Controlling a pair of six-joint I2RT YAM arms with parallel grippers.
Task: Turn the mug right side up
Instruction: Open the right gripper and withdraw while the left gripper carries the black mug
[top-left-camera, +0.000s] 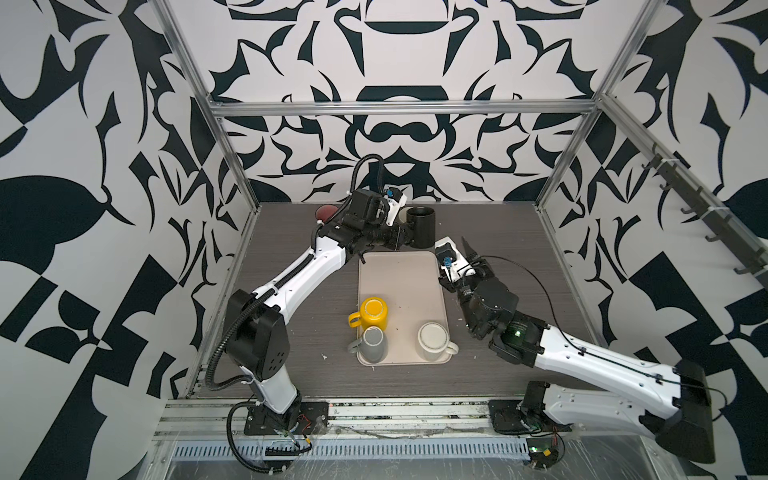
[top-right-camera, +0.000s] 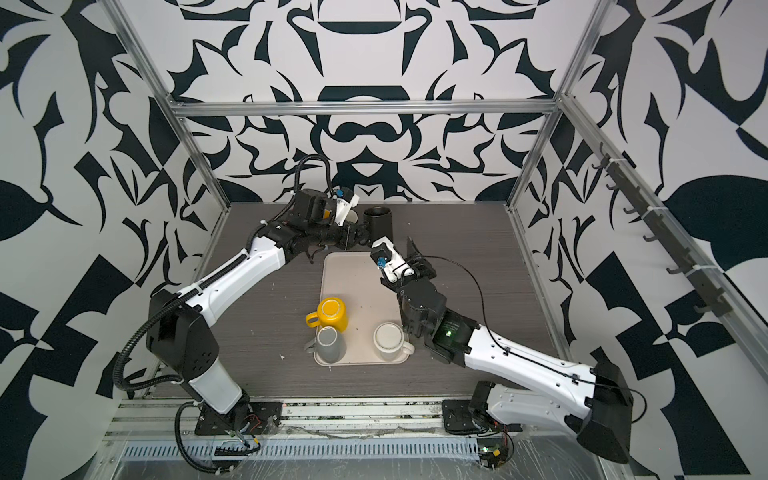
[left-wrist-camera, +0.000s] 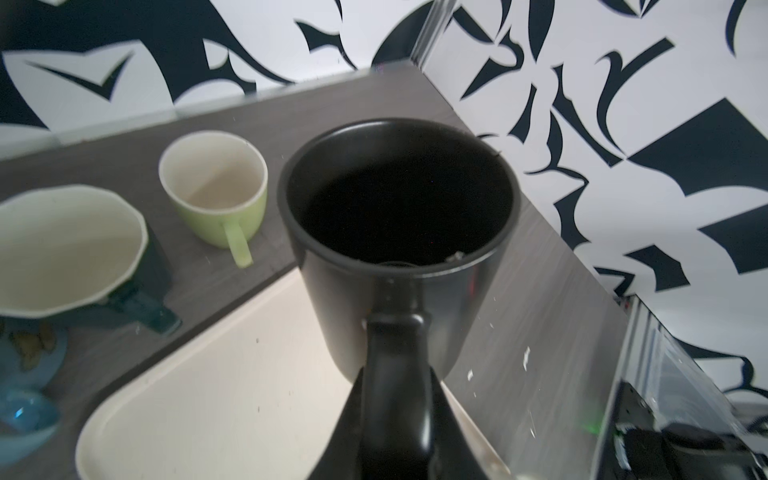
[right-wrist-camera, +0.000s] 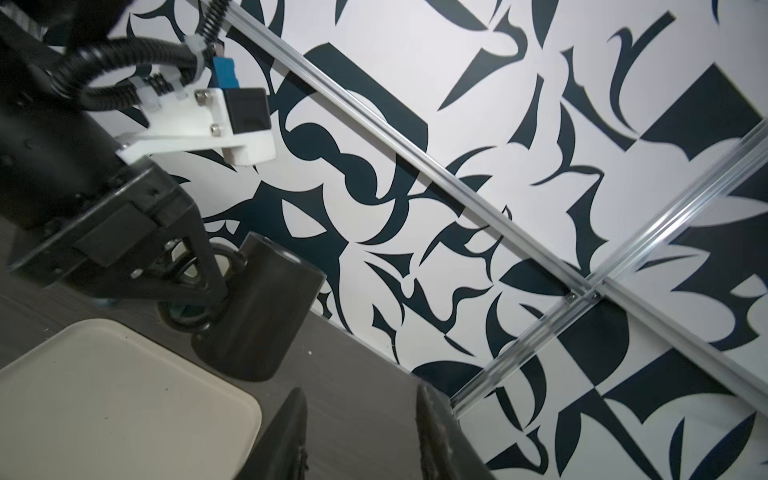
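The black mug (top-left-camera: 422, 226) (top-right-camera: 379, 224) is mouth up just beyond the far right corner of the cream tray (top-left-camera: 399, 270). My left gripper (top-left-camera: 409, 237) (left-wrist-camera: 397, 386) is shut on its handle (left-wrist-camera: 395, 332); the dark inside of the mug (left-wrist-camera: 399, 208) looks empty. In the right wrist view the mug (right-wrist-camera: 257, 316) leans slightly by the tray corner (right-wrist-camera: 104, 395); whether its base touches the table I cannot tell. My right gripper (top-left-camera: 466, 252) (right-wrist-camera: 361, 401) is open with nothing in it, a short way right of the mug.
On the tray's near end, a yellow mug (top-left-camera: 372, 313), a grey mug (top-left-camera: 372, 343) and a cream mug (top-left-camera: 432, 340) stand upside down. Behind the tray are a green mug (left-wrist-camera: 216, 187), a dark mug with a cream inside (left-wrist-camera: 62, 249) and a blue one (left-wrist-camera: 25, 353).
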